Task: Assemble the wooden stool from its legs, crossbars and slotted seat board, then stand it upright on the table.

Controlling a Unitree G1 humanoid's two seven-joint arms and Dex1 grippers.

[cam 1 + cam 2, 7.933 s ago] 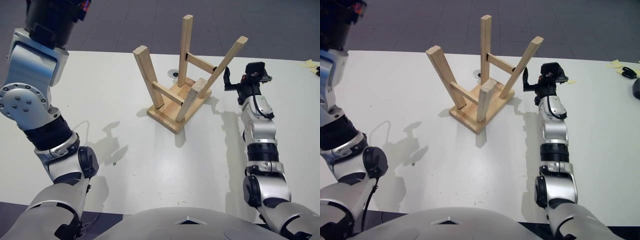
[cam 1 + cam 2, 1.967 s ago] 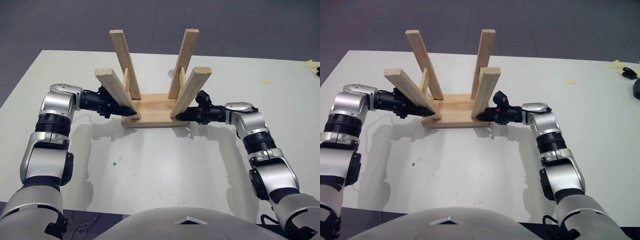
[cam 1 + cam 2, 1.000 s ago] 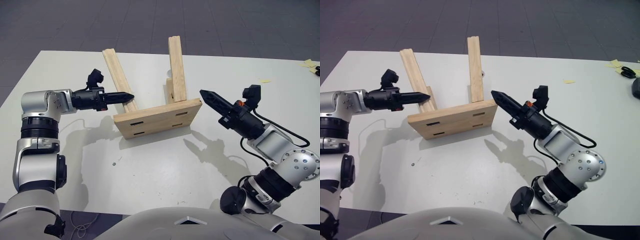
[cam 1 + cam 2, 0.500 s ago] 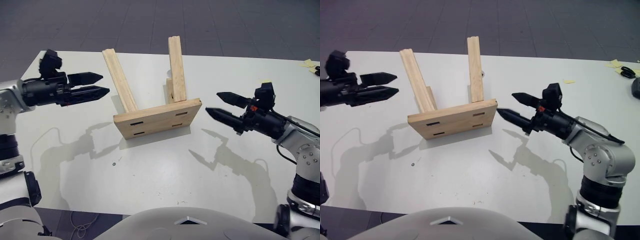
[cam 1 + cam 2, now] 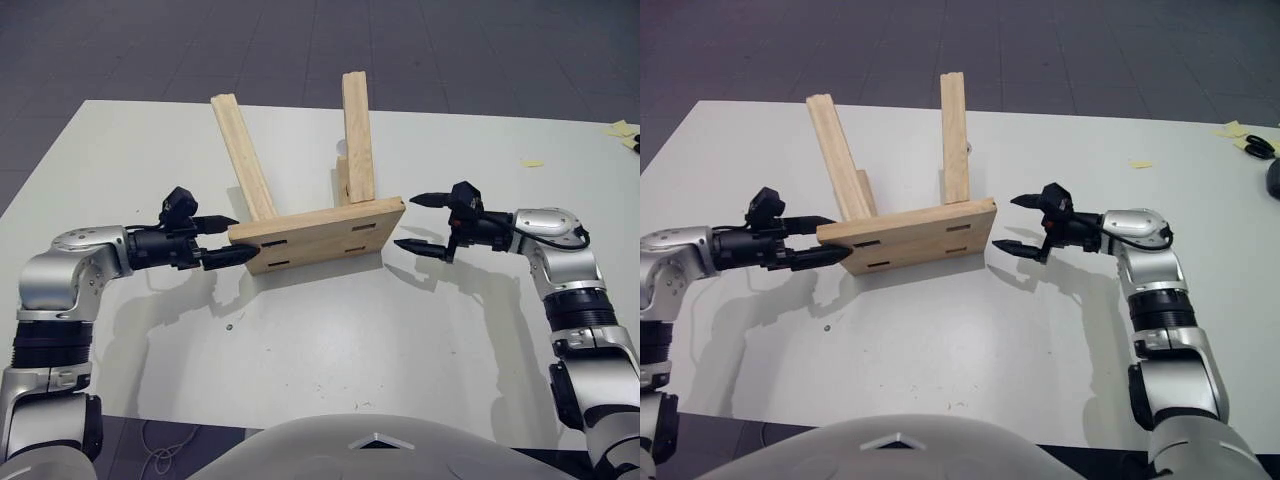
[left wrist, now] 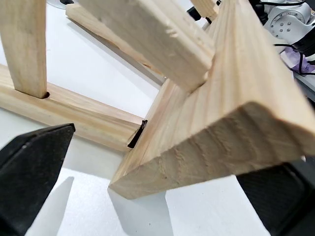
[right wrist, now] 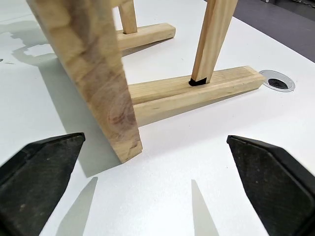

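Righting the pale wooden stool [image 5: 318,236]
It lay sideways on the white table [image 5: 330,340]; our left jaws gaped around one seat end, right jaws open beside the other. Both needed square grips before tipping.

The stool [image 5: 300,190], upside down on its seat [image 5: 320,235] at first, now lies tipped on its side with the seat on edge. Half a second ago both grippers hung wide of it. The left gripper [image 5: 243,237] has since come in, its spread jaws straddling the seat's left end, seemingly without touching, and the right gripper [image 5: 404,221] has drawn in, jaws apart, just beside the right end.
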